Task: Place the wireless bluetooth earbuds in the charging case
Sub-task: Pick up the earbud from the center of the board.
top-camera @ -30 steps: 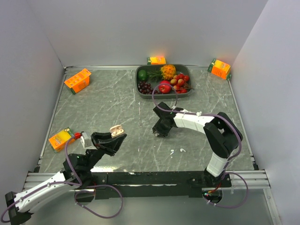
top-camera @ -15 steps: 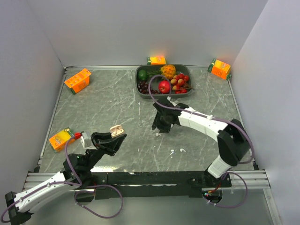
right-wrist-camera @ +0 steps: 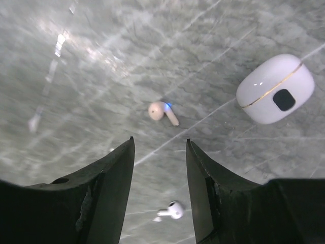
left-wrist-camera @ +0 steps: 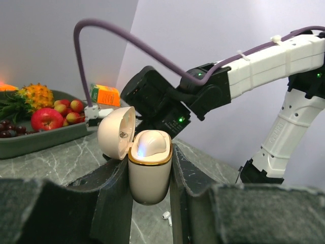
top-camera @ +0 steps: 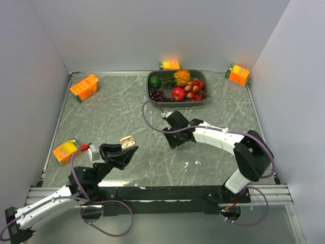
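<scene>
The cream charging case (left-wrist-camera: 148, 175) stands upright with its lid (left-wrist-camera: 116, 133) hinged open, and my left gripper (left-wrist-camera: 150, 158) is shut on its body. A rounded cream shape with a blue glow fills its opening. In the top view the case (top-camera: 127, 141) is held high above the table at the near left. My right gripper (right-wrist-camera: 158, 146) hovers open over the marble with nothing between its fingers. A beige earbud (right-wrist-camera: 162, 111) with a blue light lies just beyond its tips, and a white earbud (right-wrist-camera: 170, 210) lies between the fingers. Two earbuds (top-camera: 192, 163) show near the front.
A closed white rounded case with a gold seam (right-wrist-camera: 274, 89) lies on the marble to the right of the right gripper. A grey fruit tray (top-camera: 152, 96) sits at the back. Orange cartons stand at the left (top-camera: 84, 87), near left (top-camera: 65, 151), back (top-camera: 170, 65) and back right (top-camera: 238, 74).
The right arm's wrist has swung round and risen slightly, and its jaws have spread wider. The left arm and the case have not moved.
</scene>
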Motion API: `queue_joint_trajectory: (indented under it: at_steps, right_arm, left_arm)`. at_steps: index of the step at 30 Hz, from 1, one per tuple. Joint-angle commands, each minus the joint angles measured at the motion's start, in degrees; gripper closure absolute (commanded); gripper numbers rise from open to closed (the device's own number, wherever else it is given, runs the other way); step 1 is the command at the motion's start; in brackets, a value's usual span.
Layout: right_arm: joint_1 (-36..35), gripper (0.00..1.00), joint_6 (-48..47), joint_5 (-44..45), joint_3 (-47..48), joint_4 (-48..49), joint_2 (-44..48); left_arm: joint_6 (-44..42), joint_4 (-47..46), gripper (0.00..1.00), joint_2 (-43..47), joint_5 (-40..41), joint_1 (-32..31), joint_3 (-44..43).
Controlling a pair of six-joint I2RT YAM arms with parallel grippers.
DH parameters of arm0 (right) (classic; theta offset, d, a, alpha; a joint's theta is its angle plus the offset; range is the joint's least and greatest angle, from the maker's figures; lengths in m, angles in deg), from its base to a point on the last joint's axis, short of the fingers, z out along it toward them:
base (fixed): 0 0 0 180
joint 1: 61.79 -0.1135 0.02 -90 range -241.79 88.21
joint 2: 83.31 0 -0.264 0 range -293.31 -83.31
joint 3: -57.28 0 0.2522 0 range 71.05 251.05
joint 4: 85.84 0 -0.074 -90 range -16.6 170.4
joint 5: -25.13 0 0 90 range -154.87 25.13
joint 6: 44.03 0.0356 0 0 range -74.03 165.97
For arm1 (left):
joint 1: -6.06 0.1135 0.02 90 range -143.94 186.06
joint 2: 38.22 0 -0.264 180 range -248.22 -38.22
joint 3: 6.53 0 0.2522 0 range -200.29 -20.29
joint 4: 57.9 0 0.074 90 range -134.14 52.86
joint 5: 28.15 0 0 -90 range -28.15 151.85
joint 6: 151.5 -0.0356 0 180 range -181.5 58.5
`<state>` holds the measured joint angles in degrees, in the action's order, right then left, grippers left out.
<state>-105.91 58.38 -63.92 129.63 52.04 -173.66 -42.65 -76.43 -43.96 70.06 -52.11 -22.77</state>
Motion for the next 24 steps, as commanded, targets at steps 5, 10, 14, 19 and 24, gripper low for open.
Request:
queue_joint_trajectory:
  at_steps: [5, 10, 14, 19, 24]
  right_arm:
    - [-0.36, 0.43, -11.17, -2.09, 0.47, 6.83, -2.73]
    - [-0.97, 0.43, -11.44, -1.66, 2.32, 7.71, -6.33]
    - [-1.23, 0.44, -11.17, -1.30, 3.29, 8.32, -8.97]
    - [-1.23, 0.47, -10.65, -1.04, 3.38, 9.11, -10.29]
    - [-1.23, 0.50, -9.86, -1.04, 2.15, 9.72, -9.94]
  left_arm:
    - [-0.92, -2.69, 0.99, -0.15, -1.79, -1.15, 2.30]
    - [-1.10, -2.51, 0.99, -0.33, -1.97, -1.59, 2.22]
    - [-1.45, -2.16, 0.99, 0.11, -1.71, -2.29, 2.22]
    - [-1.71, -1.28, 0.99, 0.38, -1.18, -3.00, 2.04]
    - [-1.98, -1.37, 0.99, 0.29, -0.82, -3.44, 2.13]
